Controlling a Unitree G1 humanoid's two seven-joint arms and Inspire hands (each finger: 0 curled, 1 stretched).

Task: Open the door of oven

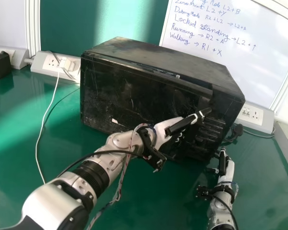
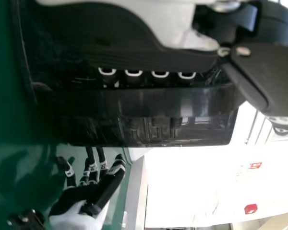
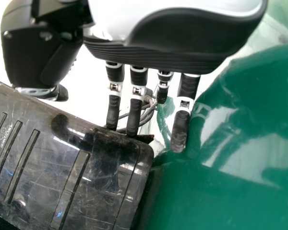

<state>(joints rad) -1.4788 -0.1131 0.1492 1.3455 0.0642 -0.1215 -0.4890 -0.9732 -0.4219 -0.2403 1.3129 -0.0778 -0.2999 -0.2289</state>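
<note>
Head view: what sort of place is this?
Likely a robotics lab or workshop: a whiteboard with handwritten mode and button notes, a green table with power sockets along its back, and a robot arm over it at a black oven.

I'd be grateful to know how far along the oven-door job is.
The reach looks done: the left hand is at the oven's front. In hand, apparently, is working at the door's edge, near the slotted panel. Swinging it wide is left; the door lies across the front.
</note>
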